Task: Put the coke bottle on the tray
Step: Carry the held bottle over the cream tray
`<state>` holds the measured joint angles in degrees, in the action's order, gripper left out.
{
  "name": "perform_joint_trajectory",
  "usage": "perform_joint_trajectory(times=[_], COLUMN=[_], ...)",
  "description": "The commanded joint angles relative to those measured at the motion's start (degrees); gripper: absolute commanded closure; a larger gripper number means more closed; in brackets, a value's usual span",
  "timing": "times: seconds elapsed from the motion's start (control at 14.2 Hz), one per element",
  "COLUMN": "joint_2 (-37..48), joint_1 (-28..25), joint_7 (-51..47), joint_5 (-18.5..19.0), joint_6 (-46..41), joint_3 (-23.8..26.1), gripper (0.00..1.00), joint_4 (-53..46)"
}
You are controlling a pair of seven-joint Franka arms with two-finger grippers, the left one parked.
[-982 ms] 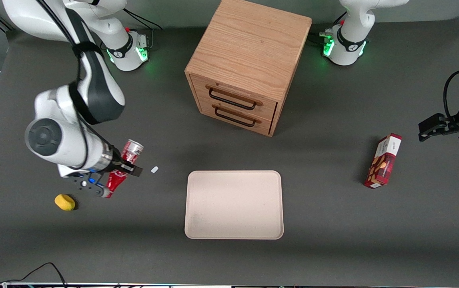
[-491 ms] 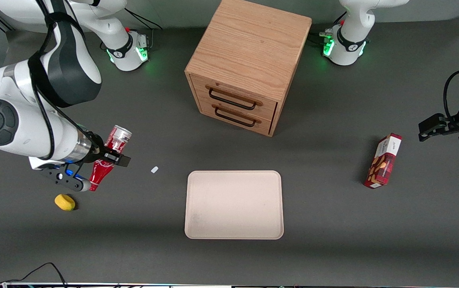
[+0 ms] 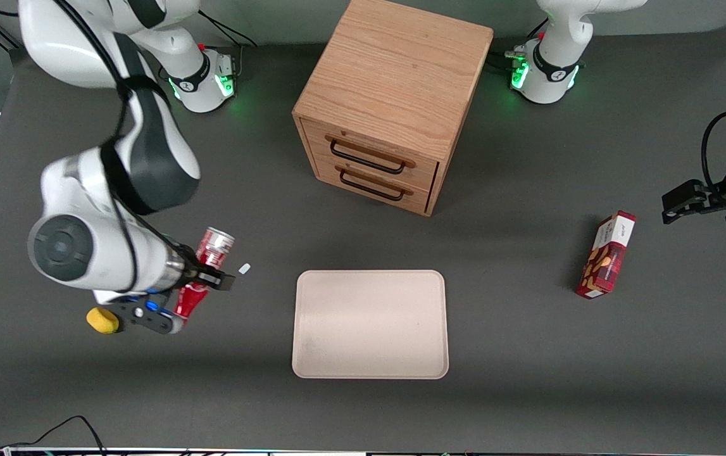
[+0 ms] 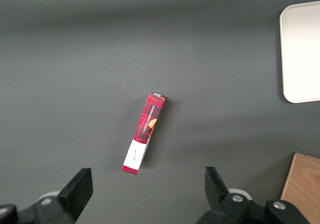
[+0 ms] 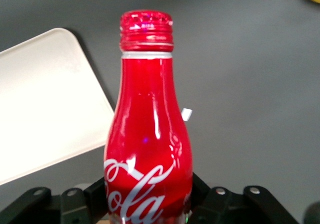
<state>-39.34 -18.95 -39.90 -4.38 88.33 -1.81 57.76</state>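
Note:
My right gripper (image 3: 201,273) is shut on the coke bottle (image 3: 204,269), a slim red bottle with a white script logo and a silver base. It holds the bottle tilted in the air above the table, beside the tray (image 3: 370,323), toward the working arm's end. The tray is a large flat cream rectangle with a low rim. In the right wrist view the bottle (image 5: 149,149) fills the middle with its red cap pointing away, the black fingers (image 5: 95,191) press both its sides, and a corner of the tray (image 5: 45,103) shows.
A wooden two-drawer cabinet (image 3: 394,101) stands farther from the front camera than the tray. A yellow lemon-like object (image 3: 102,320) and a small white scrap (image 3: 244,268) lie near the gripper. A red snack box (image 3: 606,255) lies toward the parked arm's end; it also shows in the left wrist view (image 4: 144,134).
The right arm lifted the bottle and swung away from the tray, then came back toward the tray and nearer the front camera. The bottle stays gripped throughout.

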Motion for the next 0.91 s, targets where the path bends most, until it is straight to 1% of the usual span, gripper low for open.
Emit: perform_joint_trajectory(times=[0.0,0.07,0.35,0.42,0.56,0.84], joint_2=[-5.04,-6.35,-12.68,-14.0,-16.38,-20.24], joint_1=[-2.92,-3.8,-6.79,-8.37,-12.15,-12.6], joint_7=[-2.36,-3.59,-3.34,-3.25,-3.08,-2.9], joint_5=[-0.9,-0.9,-0.55,-0.55,-0.55,-0.63], joint_6=[2.26,4.63,12.64,13.52,16.42,22.04], joint_3=[-0.74,-0.74,-1.53,-2.58,-6.18,-6.01], gripper=[1.0,1.0,1.0,1.0,1.0,1.0], joint_4=[-4.5,-4.41,-4.5,-4.58,-4.59,-4.59])
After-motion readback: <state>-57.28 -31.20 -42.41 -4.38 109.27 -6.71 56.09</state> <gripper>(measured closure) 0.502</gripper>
